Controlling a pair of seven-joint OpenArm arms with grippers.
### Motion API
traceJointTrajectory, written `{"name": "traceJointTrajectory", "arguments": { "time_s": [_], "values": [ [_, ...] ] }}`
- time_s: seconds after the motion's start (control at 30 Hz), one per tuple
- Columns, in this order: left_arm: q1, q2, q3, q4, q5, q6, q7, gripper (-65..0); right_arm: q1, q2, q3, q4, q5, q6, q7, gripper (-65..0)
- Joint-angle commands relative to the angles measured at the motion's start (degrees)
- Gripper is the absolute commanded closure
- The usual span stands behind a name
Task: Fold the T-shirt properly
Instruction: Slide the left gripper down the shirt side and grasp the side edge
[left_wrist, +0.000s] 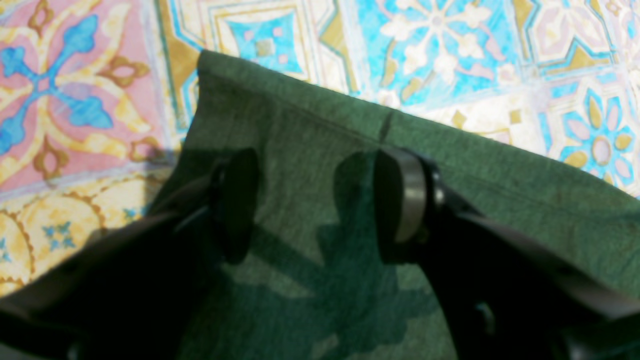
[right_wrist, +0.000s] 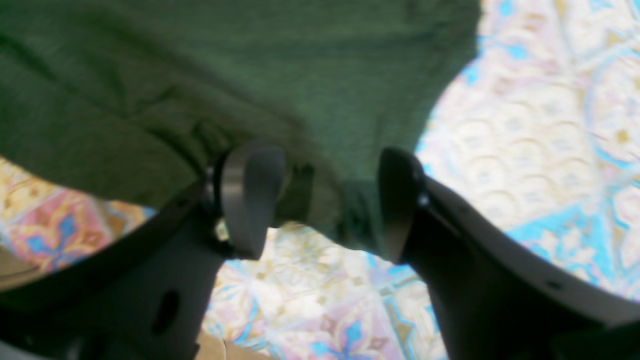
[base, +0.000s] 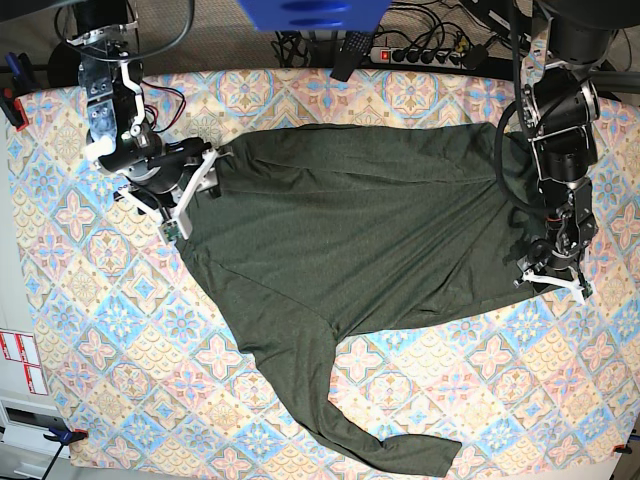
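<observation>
The dark olive-green T-shirt (base: 370, 230) lies spread across the patterned tablecloth (base: 100, 330), with one long sleeve (base: 350, 420) trailing toward the front edge. At the shirt's right edge my left gripper (base: 540, 268) stands open. In the left wrist view its two fingers (left_wrist: 235, 200) rest on the hem corner (left_wrist: 300, 125) of the shirt, with flat fabric beneath my left gripper (left_wrist: 315, 200). At the shirt's left end is my right gripper (base: 205, 165), also open. Seen from the right wrist, a bunched edge of the T-shirt (right_wrist: 325, 200) lies between the wide-apart jaws of my right gripper (right_wrist: 325, 215).
A power strip (base: 420, 52) and cables lie at the table's front left corner. A blue object (base: 300, 12) hangs at the top of the base view. A red clamp (base: 10, 105) sits on the table's left edge.
</observation>
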Motion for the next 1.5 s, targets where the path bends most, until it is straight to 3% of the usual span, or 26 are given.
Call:
{"name": "traceJointTrajectory", "arguments": {
  "time_s": [0.0,0.4,0.6,0.73,1.07,1.13,1.3,1.47],
  "values": [
    [-1.09,-0.77,-0.14,0.75,-0.33,-0.11,-0.02,-37.0,0.48,0.47,0.38,1.1,0.16,-0.03,0.86,-32.5],
    [-0.21,-2.61,-0.49,1.02,-0.68,-0.11,-0.63,-37.0,0.84,0.47,0.02,1.1,0.25,-0.03,0.86,-32.5],
    [1.19,-2.17,-0.14,0.66,-0.33,-0.02,-2.74,-37.0,0.75,0.47,0.2,1.1,0.25,-0.03,0.86,-32.5],
    [2.51,-0.06,-0.05,0.66,-0.15,-0.28,-2.39,-36.5,0.92,0.47,0.02,1.1,0.25,-0.03,0.86,-32.5],
    [2.77,3.72,-0.05,1.1,-0.24,-0.72,-0.19,-9.2,0.92,0.47,0.02,1.01,0.25,-0.03,0.86,-32.5],
    [2.77,3.89,-0.05,2.6,-0.24,-2.3,0.16,-5.3,0.92,0.47,0.02,1.01,0.25,-0.03,0.86,-32.5],
    [3.13,3.8,5.31,4.8,-0.33,-9.07,0.16,0.0,0.92,-0.59,0.38,1.01,0.25,-0.03,0.94,-32.5],
    [3.13,3.54,6.89,4.88,-0.77,-10.22,0.16,0.0,1.01,-1.38,0.38,0.75,0.25,-0.03,0.94,-32.5]
  ]
}}
